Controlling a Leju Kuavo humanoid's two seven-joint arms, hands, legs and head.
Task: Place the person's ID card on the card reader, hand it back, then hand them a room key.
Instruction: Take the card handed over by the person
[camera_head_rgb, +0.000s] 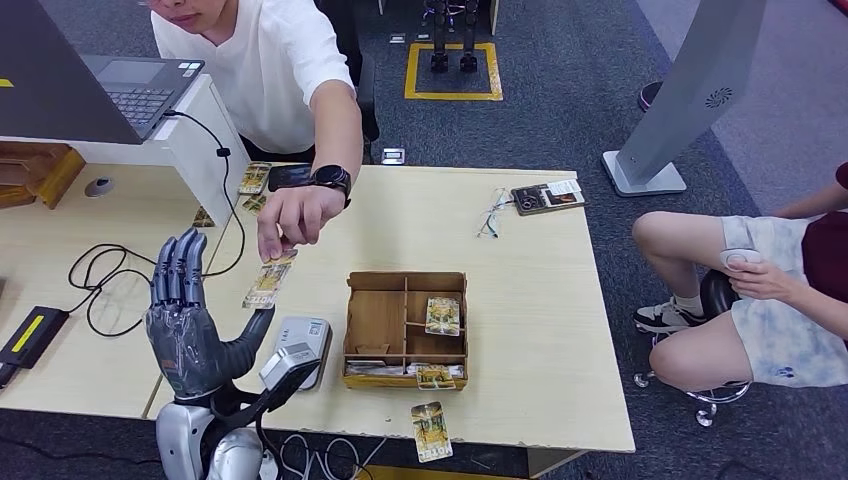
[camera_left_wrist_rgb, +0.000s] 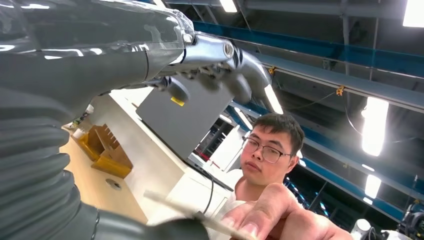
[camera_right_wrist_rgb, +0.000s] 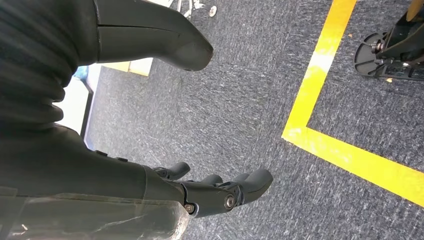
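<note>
Two hands met over one card: the person's hand (camera_head_rgb: 297, 215) pinched the far end of the ID card (camera_head_rgb: 269, 283) while your left hand (camera_head_rgb: 190, 320), raised near the bench's (camera_head_rgb: 520, 300) front left corner, had its fingers (camera_head_rgb: 180, 268) straight and together and its thumb reaching toward the card's near end. You could not tell from these views whether the thumb actually gripped it. The card reader (camera_head_rgb: 298, 350) lay just beside that hand, by the front edge. Your right hand (camera_right_wrist_rgb: 220, 192) hung over the floor, open and holding nothing. If the person released before your grip closed, the card would likely have dropped; pulling early could have tugged it askew.
</note>
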